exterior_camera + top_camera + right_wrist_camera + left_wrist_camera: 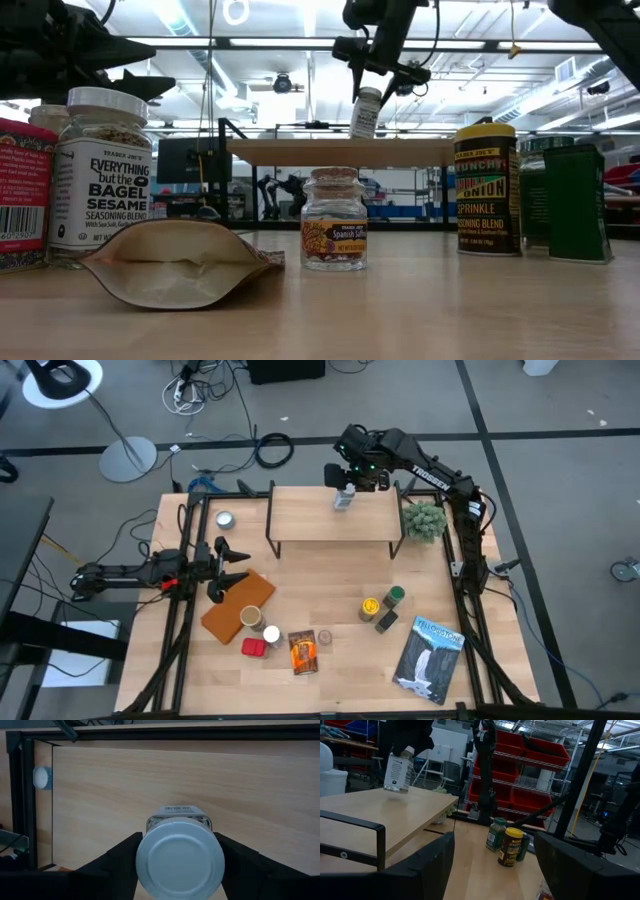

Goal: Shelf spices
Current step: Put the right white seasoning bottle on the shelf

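Jar (344,498): upper centre of the high view, tilted, its base at the shelf (300,515) top.
Right claw (349,478): fingers flank the jar's lid; grip or release, cannot tell.
Left claw (228,568): open, empty, left of frame over the desk (330,690).
Risk: tilted jar may topple once released.

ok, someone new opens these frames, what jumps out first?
Probably the right gripper over the shelf, a white-lidded jar between its fingers, tilted at the top board. Next, the spices left on the table: a yellow-lidded jar and green-lidded jar toward the right, a red tin and orange packet near the front. The left gripper waits open at the left edge.
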`<control>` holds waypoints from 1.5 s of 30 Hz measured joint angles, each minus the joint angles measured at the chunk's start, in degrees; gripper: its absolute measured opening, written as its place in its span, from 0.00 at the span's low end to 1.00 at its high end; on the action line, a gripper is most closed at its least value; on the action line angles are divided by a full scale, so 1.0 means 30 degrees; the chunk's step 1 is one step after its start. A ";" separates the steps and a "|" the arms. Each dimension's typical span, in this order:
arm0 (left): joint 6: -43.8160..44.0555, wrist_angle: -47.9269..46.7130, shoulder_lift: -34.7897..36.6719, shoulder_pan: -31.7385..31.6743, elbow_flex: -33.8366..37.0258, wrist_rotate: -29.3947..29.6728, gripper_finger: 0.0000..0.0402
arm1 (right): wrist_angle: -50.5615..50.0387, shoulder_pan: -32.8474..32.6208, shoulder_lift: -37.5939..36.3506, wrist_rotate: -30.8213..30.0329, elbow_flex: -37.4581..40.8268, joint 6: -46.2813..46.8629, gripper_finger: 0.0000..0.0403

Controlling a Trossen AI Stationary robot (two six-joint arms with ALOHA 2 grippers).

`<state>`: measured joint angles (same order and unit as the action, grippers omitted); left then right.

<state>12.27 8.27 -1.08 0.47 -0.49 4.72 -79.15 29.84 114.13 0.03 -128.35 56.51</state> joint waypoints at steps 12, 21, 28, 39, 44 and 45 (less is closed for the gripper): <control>0.0000 0.0000 0.0000 0.0000 0.0000 -0.0003 0.69 | 0.0151 -0.0528 0.0000 -0.1115 0.0012 -0.1295 0.57; 0.0000 0.0000 0.0000 0.0000 0.0000 0.0004 0.69 | 0.0229 -0.0738 0.0007 -0.1237 0.0020 -0.1574 0.57; 0.0000 0.0000 0.0000 0.0000 0.0000 0.0000 0.69 | 0.0405 -0.0747 0.0015 -0.1304 0.0020 -0.1110 0.60; 0.0000 0.0000 0.0000 0.0000 0.0000 0.0003 0.69 | 0.0377 -0.0747 0.0015 -0.1486 0.0020 -0.0918 0.71; -0.0004 0.0000 0.0000 0.0000 0.0000 0.0001 0.69 | 0.0364 -0.0747 0.0015 -0.1486 0.0020 -0.1207 0.79; -0.0002 0.0002 0.0000 0.0000 0.0000 0.0003 0.69 | 0.0362 -0.0747 0.0015 -0.1487 0.0021 -0.1321 0.81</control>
<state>12.27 8.28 -1.08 0.47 -0.49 4.73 -78.06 27.59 114.17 -4.43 -128.29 52.55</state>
